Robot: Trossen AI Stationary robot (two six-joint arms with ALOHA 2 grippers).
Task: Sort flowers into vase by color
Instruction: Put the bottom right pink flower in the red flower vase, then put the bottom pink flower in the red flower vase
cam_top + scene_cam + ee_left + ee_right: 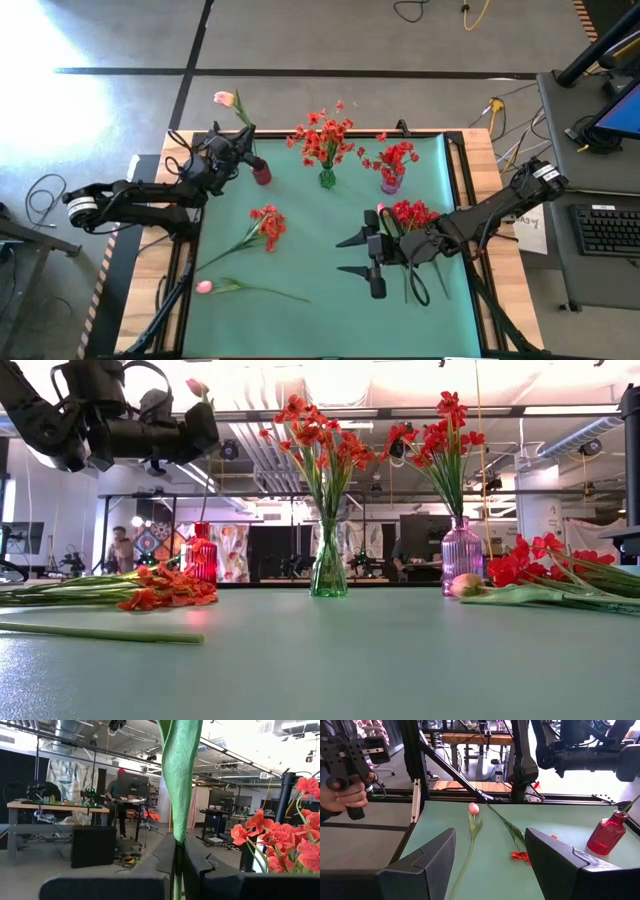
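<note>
Nearest the front edge a pink tulip (204,287) is lying flat on the green mat (320,320), well apart from both arms. Further back, an orange-red spray (266,225) is lying left of centre, and a deep red bunch (412,213) with a second pink bud (466,584) is lying at the right. The right gripper (372,260) is hovering just beside that bunch, jaws standing wide and empty.

At the back row: a red vase (261,172), a green vase (327,178) already holding orange-red blossoms, and a purple vase (390,183) holding deep red ones. The left gripper (228,152) is pinching a pink tulip stem (176,795), fully clamped, its end in the red vase, with the bloom (223,99) sticking out past the mat's back edge.

Risks, judging from here:
- The stem looks long and floppy, so its tip could be missing the narrow neck.
- A push from stem or fingers could be tipping the red vase, which looks light.
- The green vase's blossoms are crowding close, and the arm could be snagging them.
- Releasing early would be dropping the tulip off the table.
</note>
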